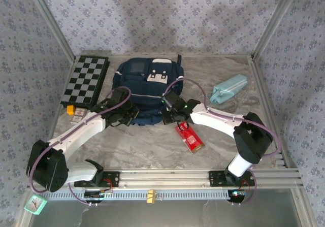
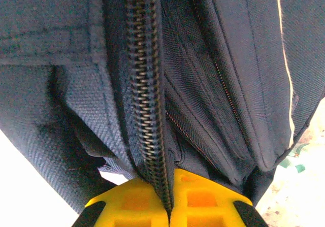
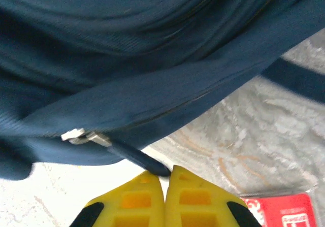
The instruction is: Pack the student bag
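A large navy blue fabric backpack [image 1: 147,82] lies mid-table on the grey marbled tabletop [image 1: 147,148], both arms at its near edge. The left gripper [image 2: 170,184] is clamped on the bag's black toothed zipper [image 2: 146,110]; the right gripper [image 3: 166,175] pinches its dark cord zip pull [image 3: 137,158].

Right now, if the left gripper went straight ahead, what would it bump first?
The student bag. The left gripper is shut on the bag's zipper strip, so navy fabric lies directly ahead, with no gap that I can see.
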Controlling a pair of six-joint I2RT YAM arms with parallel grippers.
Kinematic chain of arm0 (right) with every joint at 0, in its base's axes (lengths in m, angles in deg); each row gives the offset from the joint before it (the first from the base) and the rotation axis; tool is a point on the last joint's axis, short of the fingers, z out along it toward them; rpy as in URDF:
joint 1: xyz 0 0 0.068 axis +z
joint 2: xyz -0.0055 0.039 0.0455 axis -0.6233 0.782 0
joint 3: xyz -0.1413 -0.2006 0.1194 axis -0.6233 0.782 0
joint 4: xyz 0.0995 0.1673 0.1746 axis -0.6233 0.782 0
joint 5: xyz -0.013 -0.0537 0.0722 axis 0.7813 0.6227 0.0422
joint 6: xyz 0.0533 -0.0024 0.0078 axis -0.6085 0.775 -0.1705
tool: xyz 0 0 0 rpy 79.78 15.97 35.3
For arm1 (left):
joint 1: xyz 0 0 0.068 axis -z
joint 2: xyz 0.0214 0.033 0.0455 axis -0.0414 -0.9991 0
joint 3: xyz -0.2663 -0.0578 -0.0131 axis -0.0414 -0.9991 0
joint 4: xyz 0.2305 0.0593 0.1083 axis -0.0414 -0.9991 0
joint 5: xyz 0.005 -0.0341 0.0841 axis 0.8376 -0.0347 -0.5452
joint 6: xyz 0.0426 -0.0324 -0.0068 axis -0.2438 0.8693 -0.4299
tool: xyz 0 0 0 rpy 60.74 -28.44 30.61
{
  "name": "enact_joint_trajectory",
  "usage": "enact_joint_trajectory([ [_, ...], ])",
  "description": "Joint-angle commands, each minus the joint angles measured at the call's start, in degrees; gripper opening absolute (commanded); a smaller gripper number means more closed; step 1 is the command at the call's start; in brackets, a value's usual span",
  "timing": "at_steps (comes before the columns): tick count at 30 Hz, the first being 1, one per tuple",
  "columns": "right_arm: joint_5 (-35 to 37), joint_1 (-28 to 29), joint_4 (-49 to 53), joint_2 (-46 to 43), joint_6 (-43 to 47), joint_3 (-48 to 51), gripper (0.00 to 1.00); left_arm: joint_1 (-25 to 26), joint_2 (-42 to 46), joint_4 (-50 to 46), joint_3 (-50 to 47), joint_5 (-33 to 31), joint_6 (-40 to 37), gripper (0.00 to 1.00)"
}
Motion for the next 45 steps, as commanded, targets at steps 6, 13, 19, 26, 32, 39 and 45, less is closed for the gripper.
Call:
enact_joint_trajectory([
  [6,4.4,-7.2,4.9,3.6,5.3,-3.4,0.0,-6.7,5.9,-9.6,2.5,-3.6,-10.9,0.0],
  [13,-10.9,-1.6,-3.8,2.3,11.6,-3.1,0.0,-7.3,4.9,-5.2,2.5,1.3,-9.9,0.0],
  [19,-9.5,4.6,-10.9,2.4,16.4,-0.4,0.31,-7.2,4.8,-3.8,2.6,2.3,-8.8,0.0],
  [26,-9.3,5.3,-13.4,6.5,17.8,-1.2,0.46,-7.2,4.8,-3.0,2.7,2.9,-7.9,0.0],
  [32,-4.4,5.2,-19.0,6.6,17.6,-0.3,0.52,-6.9,4.8,-2.8,3.0,3.3,-7.9,0.0],
  [39,-1.7,4.1,-24.3,6.5,15.7,-1.0,0.53,-5.8,4.8,-2.4,3.3,3.2,-7.5,0.0],
  [45,1.5,3.2,-21.1,7.8,13.3,-3.3,0.47,-4.9,4.3,-1.3,3.3,3.2,-7.0,0.0],
])
